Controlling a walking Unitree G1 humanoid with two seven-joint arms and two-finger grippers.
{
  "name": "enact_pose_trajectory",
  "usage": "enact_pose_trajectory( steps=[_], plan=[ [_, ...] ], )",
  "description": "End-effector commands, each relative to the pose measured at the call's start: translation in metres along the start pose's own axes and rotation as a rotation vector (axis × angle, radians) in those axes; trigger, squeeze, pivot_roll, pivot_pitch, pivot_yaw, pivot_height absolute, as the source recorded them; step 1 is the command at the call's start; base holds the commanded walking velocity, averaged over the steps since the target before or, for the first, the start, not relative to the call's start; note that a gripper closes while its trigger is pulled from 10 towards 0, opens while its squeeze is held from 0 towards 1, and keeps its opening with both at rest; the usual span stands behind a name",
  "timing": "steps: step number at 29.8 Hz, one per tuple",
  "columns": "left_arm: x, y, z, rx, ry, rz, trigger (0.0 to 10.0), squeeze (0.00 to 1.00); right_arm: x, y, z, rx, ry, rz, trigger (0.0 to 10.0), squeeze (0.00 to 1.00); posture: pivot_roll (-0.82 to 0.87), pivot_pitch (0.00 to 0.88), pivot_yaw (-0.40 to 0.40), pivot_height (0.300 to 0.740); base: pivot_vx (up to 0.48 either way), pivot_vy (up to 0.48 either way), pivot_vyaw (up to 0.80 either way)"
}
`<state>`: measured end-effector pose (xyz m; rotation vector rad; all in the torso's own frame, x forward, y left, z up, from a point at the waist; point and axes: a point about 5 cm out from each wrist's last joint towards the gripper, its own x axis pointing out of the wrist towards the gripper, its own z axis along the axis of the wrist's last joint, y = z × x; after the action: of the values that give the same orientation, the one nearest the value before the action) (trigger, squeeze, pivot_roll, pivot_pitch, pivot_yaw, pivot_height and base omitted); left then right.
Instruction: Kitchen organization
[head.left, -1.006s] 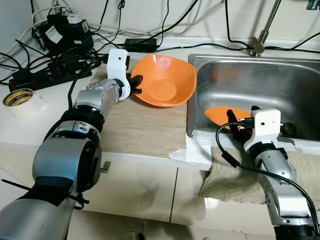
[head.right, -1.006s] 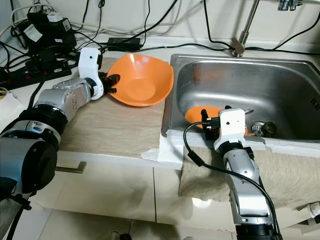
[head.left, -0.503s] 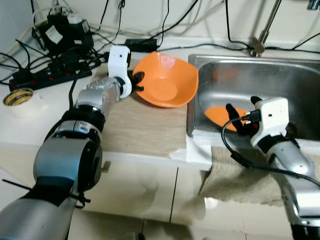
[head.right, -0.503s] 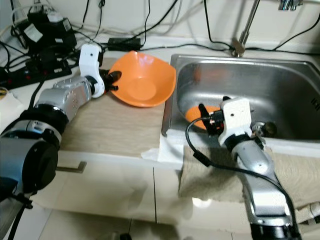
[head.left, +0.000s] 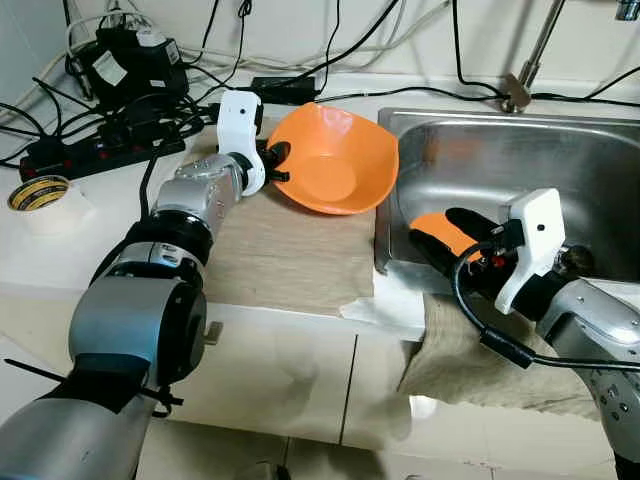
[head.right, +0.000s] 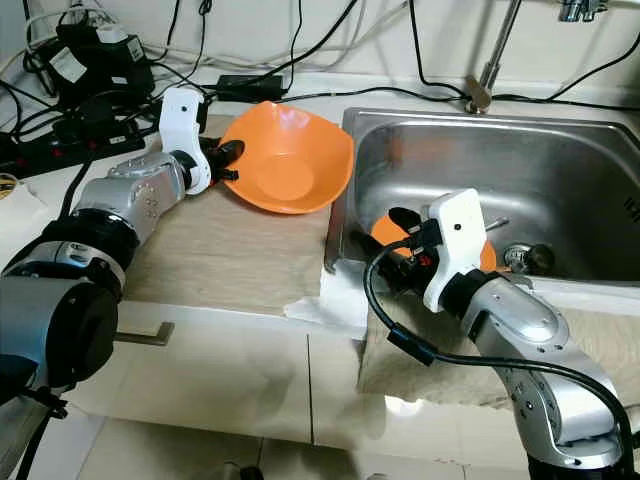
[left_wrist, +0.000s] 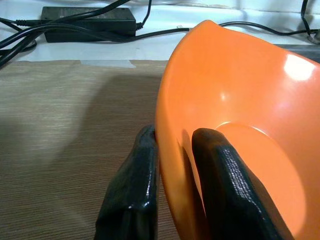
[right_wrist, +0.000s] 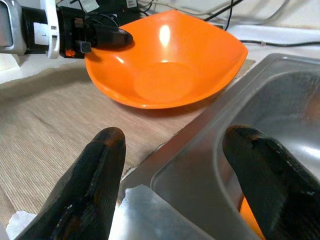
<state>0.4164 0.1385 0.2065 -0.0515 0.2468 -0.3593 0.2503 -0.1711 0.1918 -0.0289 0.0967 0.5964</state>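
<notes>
Two orange dishes were in play. The left tool (head.left: 272, 165) stayed clamped on the rim of the orange bowl (head.left: 335, 160), which sat on the mat (head.left: 270, 255) on the bench (head.left: 60, 250) beside the sink (head.left: 560, 160). Within a second the right tool (head.left: 450, 232) had swung round toward that bowl, fingers spread wide and empty, lifting off the orange dish in the sink (head.left: 432, 226). That suggested a handover or regrasp. The right arm hid most of the sink dish.

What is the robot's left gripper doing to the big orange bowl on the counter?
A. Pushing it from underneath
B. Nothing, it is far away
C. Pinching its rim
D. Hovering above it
C: the left gripper has one black finger on each side of the orange bowl's rim.
</notes>
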Motion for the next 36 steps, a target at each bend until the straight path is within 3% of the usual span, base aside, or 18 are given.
enact_pose_trajectory(
  steps=[1, 11, 23, 36],
  plan=[
    [0.0, -0.001, -0.005, -0.011, 0.017, -0.016, 0.0, 0.0, 0.0, 0.004, 0.005, 0.007, -0.02, 0.016, 10.0, 0.0, -0.18, 0.0, 0.063, 0.732, 0.0, 0.0, 0.0],
    [-0.001, -0.006, 0.019, 0.01, -0.073, -0.072, 0.0, 0.0, 0.003, 0.002, 0.003, 0.037, -0.009, -0.03, 10.0, 0.0, -0.17, 0.0, 0.068, 0.732, 0.0, 0.0, 0.0],
    [-0.006, -0.012, 0.051, -0.048, -0.201, -0.139, 0.0, 0.0, 0.006, -0.005, 0.006, 0.063, -0.039, -0.086, 10.0, 0.0, -0.16, 0.0, 0.06, 0.732, 0.0, 0.0, 0.0],
    [-0.012, -0.009, 0.068, -0.143, -0.251, -0.158, 0.0, 0.0, 0.01, -0.011, 0.002, 0.145, -0.058, -0.14, 10.0, 0.0, -0.15, 0.0, 0.061, 0.732, 0.0, 0.0, 0.0]
  ],
)
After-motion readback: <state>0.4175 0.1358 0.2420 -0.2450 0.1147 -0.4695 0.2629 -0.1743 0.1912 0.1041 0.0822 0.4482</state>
